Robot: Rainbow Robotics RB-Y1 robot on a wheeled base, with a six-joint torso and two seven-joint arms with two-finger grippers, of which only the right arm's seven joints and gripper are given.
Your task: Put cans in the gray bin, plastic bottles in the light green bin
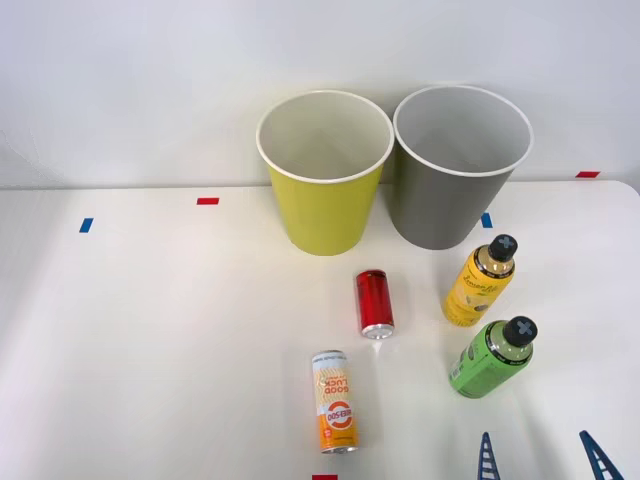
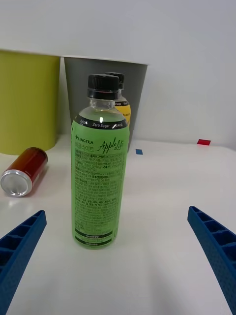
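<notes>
The right gripper [image 1: 542, 456] is seen at the near right edge of the white bench [image 1: 150, 340], its blue ribbed fingers [image 2: 19, 246] spread wide apart and holding nothing. The green-label bottle [image 1: 491, 358] stands upright just beyond the gripper, on the line between the two fingers and touched by neither. The yellow-label bottle [image 1: 479, 281] stands upright just behind it, near the foot of the gray bin [image 1: 450, 175]. The light green bin [image 1: 325, 180] is placed immediately left of the gray bin, both upright at the far side of the bench, rims nearly touching. The red can [image 1: 374, 303] lies on its side near the bench centre, its silver end facing the near side, left of the bottles. The orange-and-white can [image 1: 334, 402] lies on its side nearer still, slightly left of the red can and apart from it. Small red and blue tape marks [image 1: 207, 201] are noted on the bench.
</notes>
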